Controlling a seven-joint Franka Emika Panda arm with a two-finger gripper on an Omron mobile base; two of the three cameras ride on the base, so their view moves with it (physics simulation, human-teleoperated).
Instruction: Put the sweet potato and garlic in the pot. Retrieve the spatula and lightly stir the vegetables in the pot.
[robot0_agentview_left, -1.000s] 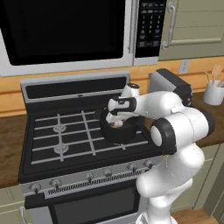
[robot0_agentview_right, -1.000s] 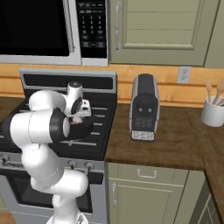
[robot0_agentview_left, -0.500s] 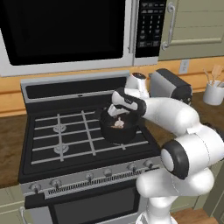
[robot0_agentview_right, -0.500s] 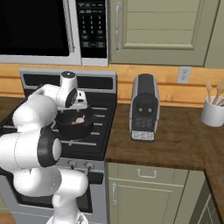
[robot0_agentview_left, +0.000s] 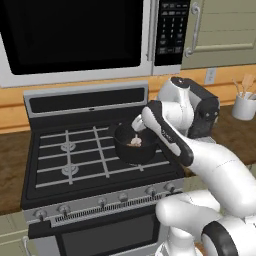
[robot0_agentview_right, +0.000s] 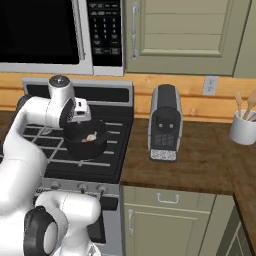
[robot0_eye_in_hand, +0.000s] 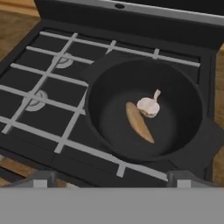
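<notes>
Hand view shows my gripper (robot0_eye_in_hand: 109, 181) open and empty directly above the pot (robot0_eye_in_hand: 144, 111), where sweet potato (robot0_eye_in_hand: 139, 122) and garlic (robot0_eye_in_hand: 148, 106) lie touching; I must retrieve the spatula next.

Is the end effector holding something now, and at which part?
Nothing is held. The end effector is open above the pot; sweet potato and garlic lie inside.

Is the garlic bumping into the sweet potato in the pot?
Yes. In the hand view the garlic sits right beside the sweet potato inside the pot; the two touch.
</notes>
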